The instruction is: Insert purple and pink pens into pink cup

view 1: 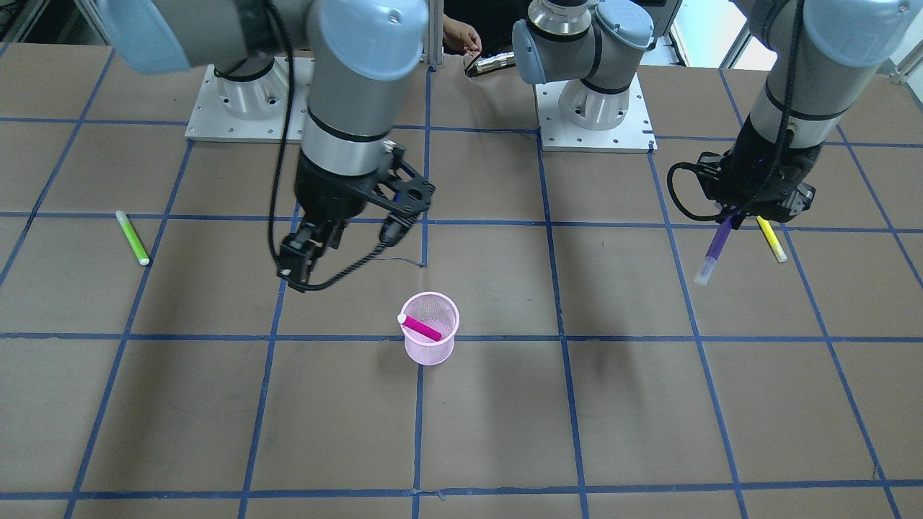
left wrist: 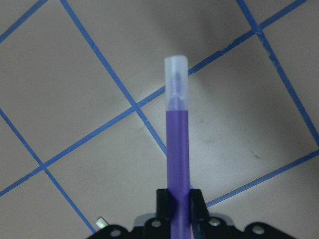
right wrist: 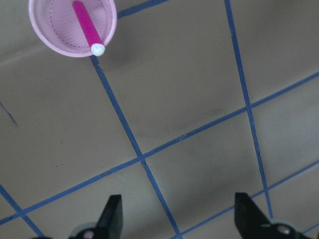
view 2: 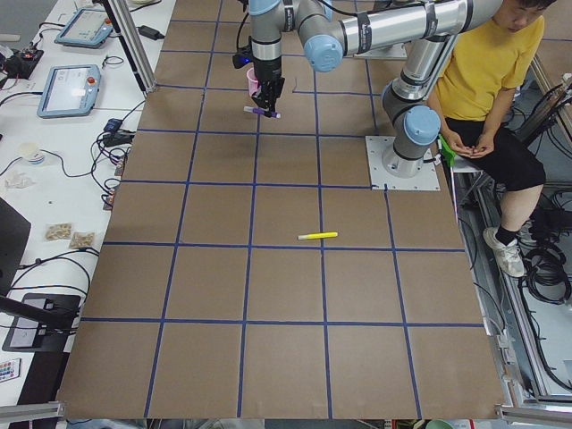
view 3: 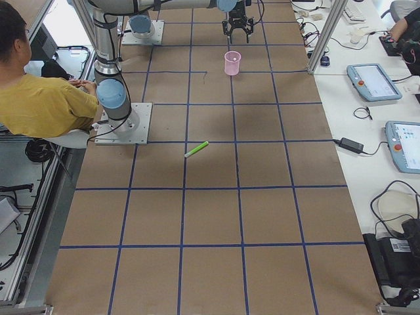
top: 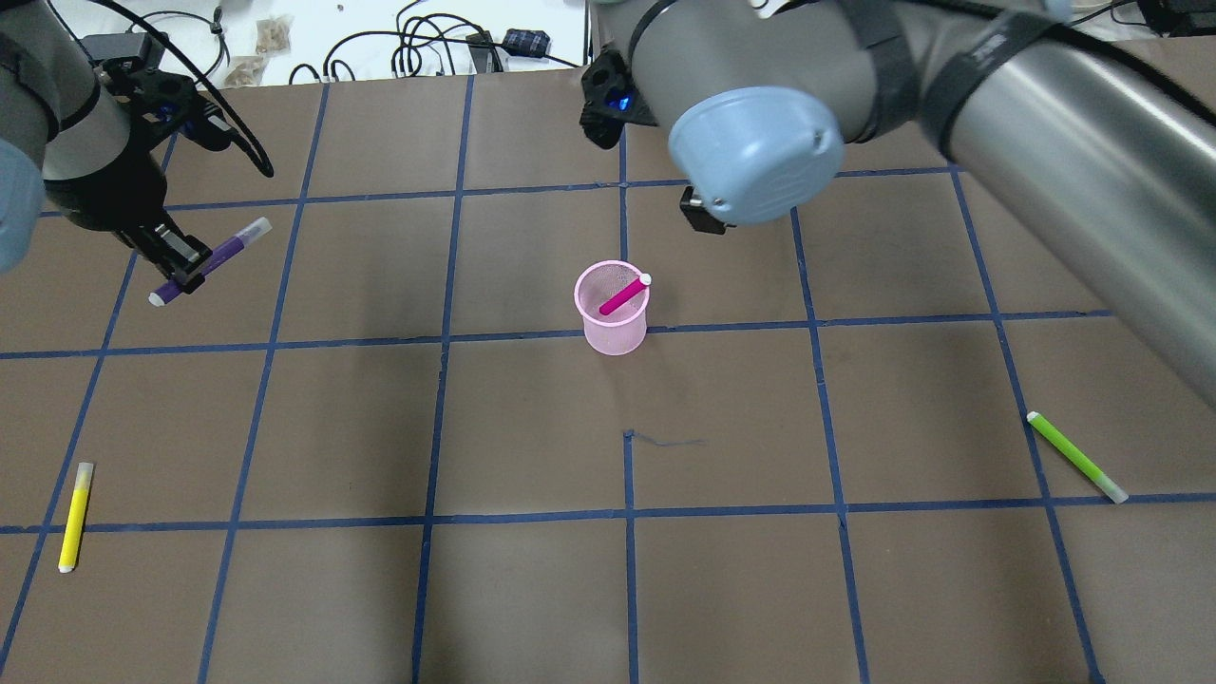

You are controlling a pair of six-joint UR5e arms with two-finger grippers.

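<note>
The pink mesh cup (view 1: 430, 352) stands upright near the table's middle, with the pink pen (view 1: 422, 329) leaning inside it, white end on the rim. Both show in the overhead view: cup (top: 616, 337), pen (top: 622, 296). My left gripper (view 1: 728, 220) is shut on the purple pen (view 1: 716, 249), held above the table, clear cap pointing down and outward; it also shows in the left wrist view (left wrist: 177, 139). My right gripper (view 1: 345, 245) is open and empty, hovering just beyond the cup (right wrist: 50, 42), whose pink pen (right wrist: 85, 25) shows from above.
A yellow pen (top: 74, 518) lies on the table near my left side. A green pen (top: 1075, 458) lies on my right side. Blue tape lines grid the brown table. A seated person (view 2: 487, 80) is behind the arm bases.
</note>
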